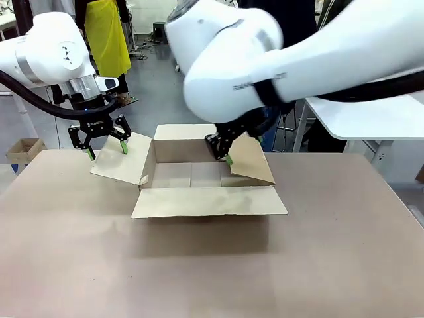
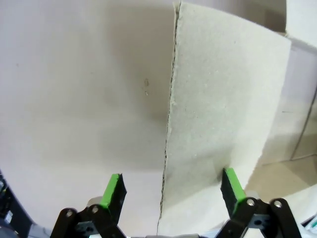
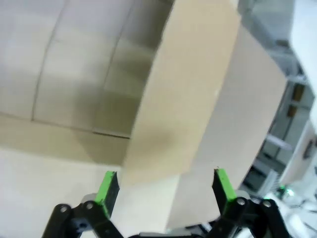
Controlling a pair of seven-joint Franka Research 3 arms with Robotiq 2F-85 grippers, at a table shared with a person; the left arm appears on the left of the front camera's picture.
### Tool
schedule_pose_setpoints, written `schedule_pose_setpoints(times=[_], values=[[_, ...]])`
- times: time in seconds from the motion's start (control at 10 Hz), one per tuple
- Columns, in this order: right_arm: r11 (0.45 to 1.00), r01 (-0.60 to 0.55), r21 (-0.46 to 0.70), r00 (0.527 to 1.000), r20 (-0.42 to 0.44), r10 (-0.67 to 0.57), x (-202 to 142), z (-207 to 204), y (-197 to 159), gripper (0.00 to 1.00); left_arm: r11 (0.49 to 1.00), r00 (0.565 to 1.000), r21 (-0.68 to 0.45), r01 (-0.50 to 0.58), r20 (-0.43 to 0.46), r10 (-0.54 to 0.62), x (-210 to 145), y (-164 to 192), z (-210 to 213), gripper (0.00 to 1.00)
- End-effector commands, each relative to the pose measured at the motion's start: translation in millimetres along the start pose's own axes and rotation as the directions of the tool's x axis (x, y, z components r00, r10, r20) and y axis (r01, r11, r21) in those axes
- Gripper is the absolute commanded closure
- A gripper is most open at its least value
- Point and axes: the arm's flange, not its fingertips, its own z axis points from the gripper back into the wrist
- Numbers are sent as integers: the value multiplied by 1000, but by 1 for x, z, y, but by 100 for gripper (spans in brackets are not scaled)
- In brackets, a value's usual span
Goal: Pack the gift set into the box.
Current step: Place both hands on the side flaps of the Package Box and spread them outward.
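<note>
The box [image 1: 191, 173] sits open, central on the table [image 1: 199, 271]. My left pincer [image 1: 106, 147] hangs spread over its left flap [image 1: 122, 164]; my right pincer [image 1: 222, 151], spread too, straddles the right flap [image 1: 253, 165] edge-on.

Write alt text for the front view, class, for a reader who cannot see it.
An open brown cardboard box sits on the table, flaps splayed, nothing visible inside. The open left gripper hangs over its left flap; the right gripper reaches down at its right flap.

The tan table [image 1: 344, 258] bears one brown cardboard box [image 1: 209, 202], flaps open, near its far edge.
</note>
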Motion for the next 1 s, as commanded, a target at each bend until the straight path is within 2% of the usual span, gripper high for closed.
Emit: schedule_pose_setpoints(times=[0.0, 0.1, 0.3, 0.5, 0.9], values=[[994, 93, 56, 994, -56, -90, 55, 9, 16, 0, 1000, 1000, 11, -11, 7, 11, -1, 0, 3, 0], [992, 114, 52, 992, -56, -111, 62, -4, 22, 0, 1000, 1000, 11, -11, 7, 11, -1, 0, 3, 0], [980, 193, -39, 979, -54, -195, 67, -26, 20, 0, 1000, 1000, 11, -11, 7, 11, -1, 0, 3, 0], [976, 198, -88, 973, -100, -206, 69, -43, 17, 0, 1000, 1000, 11, -11, 7, 11, -1, 0, 3, 0], [945, 273, -181, 949, -107, -295, 54, -31, -17, 0, 1000, 1000, 11, -11, 7, 11, -1, 0, 3, 0]])
